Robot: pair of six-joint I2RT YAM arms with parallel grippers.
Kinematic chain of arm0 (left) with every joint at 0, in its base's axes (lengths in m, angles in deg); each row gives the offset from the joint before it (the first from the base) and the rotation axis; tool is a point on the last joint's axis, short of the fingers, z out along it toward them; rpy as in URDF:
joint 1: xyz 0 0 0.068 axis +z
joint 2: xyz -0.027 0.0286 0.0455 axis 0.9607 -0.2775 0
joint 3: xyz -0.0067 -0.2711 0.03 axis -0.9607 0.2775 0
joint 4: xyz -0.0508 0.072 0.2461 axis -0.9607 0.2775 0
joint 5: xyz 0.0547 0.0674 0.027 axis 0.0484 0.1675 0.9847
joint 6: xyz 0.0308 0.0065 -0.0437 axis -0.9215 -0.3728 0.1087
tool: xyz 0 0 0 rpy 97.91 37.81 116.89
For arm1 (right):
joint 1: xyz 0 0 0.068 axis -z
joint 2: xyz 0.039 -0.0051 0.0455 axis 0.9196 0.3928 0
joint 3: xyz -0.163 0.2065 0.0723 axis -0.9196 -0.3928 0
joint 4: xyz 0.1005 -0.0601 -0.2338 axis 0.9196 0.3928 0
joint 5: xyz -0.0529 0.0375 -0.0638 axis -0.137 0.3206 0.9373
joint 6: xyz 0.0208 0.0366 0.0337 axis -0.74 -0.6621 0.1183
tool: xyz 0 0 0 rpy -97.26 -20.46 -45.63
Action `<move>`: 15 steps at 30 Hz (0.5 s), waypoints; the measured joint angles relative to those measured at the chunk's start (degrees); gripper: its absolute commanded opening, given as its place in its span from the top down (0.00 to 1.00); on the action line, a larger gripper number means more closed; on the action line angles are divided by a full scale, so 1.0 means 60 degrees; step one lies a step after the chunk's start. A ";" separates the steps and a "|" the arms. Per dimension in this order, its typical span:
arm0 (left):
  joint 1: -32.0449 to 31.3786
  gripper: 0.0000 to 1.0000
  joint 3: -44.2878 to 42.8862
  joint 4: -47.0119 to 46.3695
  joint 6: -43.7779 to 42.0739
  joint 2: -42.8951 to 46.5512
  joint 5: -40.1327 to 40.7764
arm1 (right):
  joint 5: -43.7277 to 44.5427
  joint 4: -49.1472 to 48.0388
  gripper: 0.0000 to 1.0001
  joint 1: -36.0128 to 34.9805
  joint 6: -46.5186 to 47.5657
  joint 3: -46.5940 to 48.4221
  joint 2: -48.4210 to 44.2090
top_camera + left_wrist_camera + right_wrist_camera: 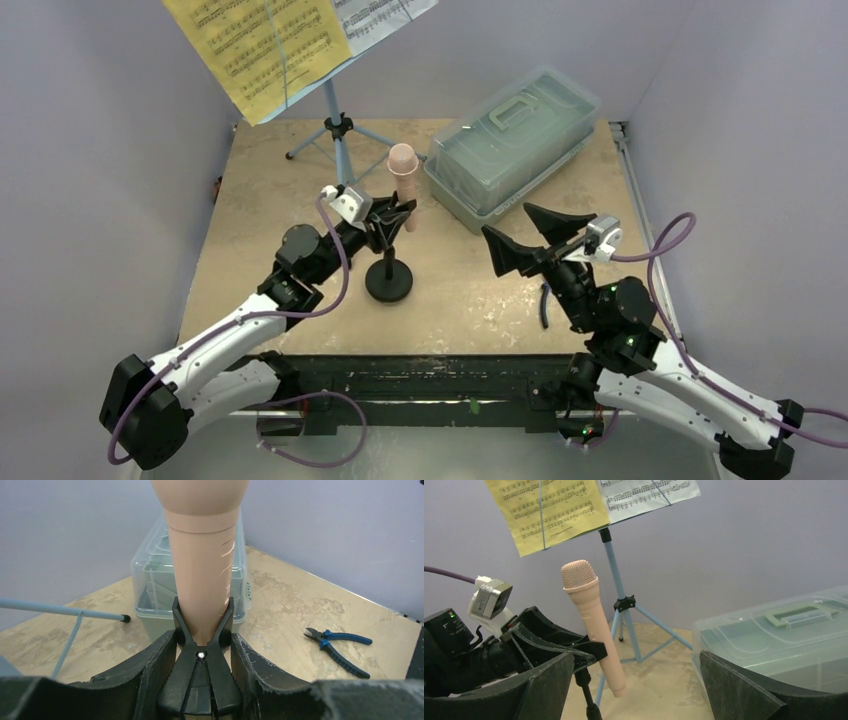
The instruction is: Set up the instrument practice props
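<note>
Soft even light is washing everything, shadows barely showing; peach-pink toy microphone [202, 565] right ahead of the left claw [201, 652] is blurring slightly.

box: clear lidded plastic box [512, 148], lid shut, pale green handle on top, set askew at the far right of my desk [470, 290] | pliers: blue-handled pliers [337, 644] lie flat on the bare desk, nearer me than the box, apart from it | surround: plain grey walls [100, 150]

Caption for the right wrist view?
Pink toy microphone leans in the mic stand clip gripped by the left gripper; sheet music on the blue music stand behind.
</note>
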 measured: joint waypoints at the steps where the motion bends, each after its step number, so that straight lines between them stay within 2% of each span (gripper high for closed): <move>1: 0.0000 1.00 0.0007 -0.0149 -0.0029 -0.0076 0.0073 | 0.0047 0.0149 0.01 0.0000 0.0051 0.0033 -0.0124; 2: 0.0000 1.00 0.0033 -0.0302 -0.0047 -0.0117 0.0117 | 0.0084 0.0262 0.01 0.0000 0.0076 0.0047 -0.0233; 3: 0.0000 0.95 0.0084 -0.0455 -0.0055 -0.0124 0.0168 | 0.0120 0.0346 0.01 0.0000 0.0109 0.0051 -0.0328; 5: 0.0000 0.76 0.0237 -0.0838 -0.0055 -0.0117 0.0240 | 0.0219 0.0503 0.01 0.0000 0.0149 0.0062 -0.0437; 6: 0.0000 0.70 0.0280 -0.0918 -0.0051 -0.0109 0.0240 | 0.0255 0.0579 0.01 0.0000 0.0164 0.0066 -0.0474; 7: 0.0000 0.46 0.0321 -0.0980 -0.0047 -0.0098 0.0237 | 0.0259 0.0663 0.01 0.0004 0.0168 0.0073 -0.0488; 8: 0.0000 0.30 0.0353 -0.0984 -0.0044 -0.0073 0.0222 | 0.0259 0.0750 0.01 0.0004 0.0175 0.0084 -0.0488; 9: 0.0000 0.18 0.0390 -0.0969 -0.0033 -0.0029 0.0197 | 0.0255 0.0841 0.01 0.0004 0.0193 0.0098 -0.0484; 11: 0.0000 0.09 0.0404 -0.0980 -0.0015 0.0142 0.0157 | 0.0240 0.1060 0.01 0.0004 0.0244 0.0197 -0.0470; 15: 0.0000 0.07 0.0404 -0.0860 0.0168 0.0685 0.0007 | 0.0321 0.1683 0.01 0.0004 0.0310 0.0925 -0.0306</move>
